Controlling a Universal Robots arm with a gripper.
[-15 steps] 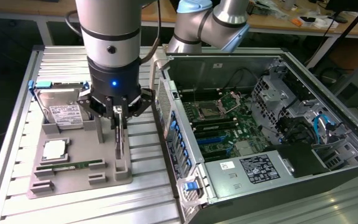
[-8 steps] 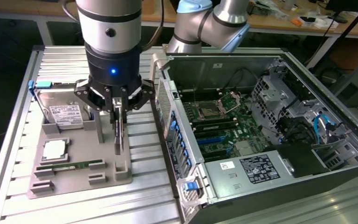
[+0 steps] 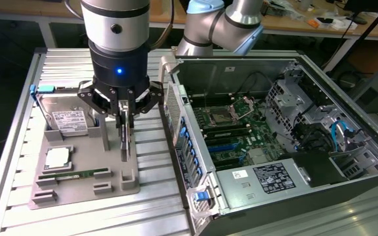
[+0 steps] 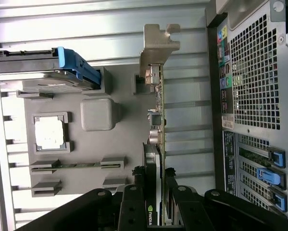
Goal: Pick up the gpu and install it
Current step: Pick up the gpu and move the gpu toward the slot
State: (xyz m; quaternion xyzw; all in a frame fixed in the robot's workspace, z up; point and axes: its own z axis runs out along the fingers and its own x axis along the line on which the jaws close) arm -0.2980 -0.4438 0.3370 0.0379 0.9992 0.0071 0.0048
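The gripper (image 3: 124,120) is closed narrow on the gpu (image 4: 159,110), which sits directly beneath it. The card hangs on edge above the grey tray (image 3: 84,160), its long axis running 6 to 12 o'clock in the exterior view. The open computer case (image 3: 255,69) lies at 3 o'clock.

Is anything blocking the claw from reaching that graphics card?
Nothing visible does. The gripper is already right at the gpu, which hangs on edge from its fingers above the grey holder tray, with no other part between them.
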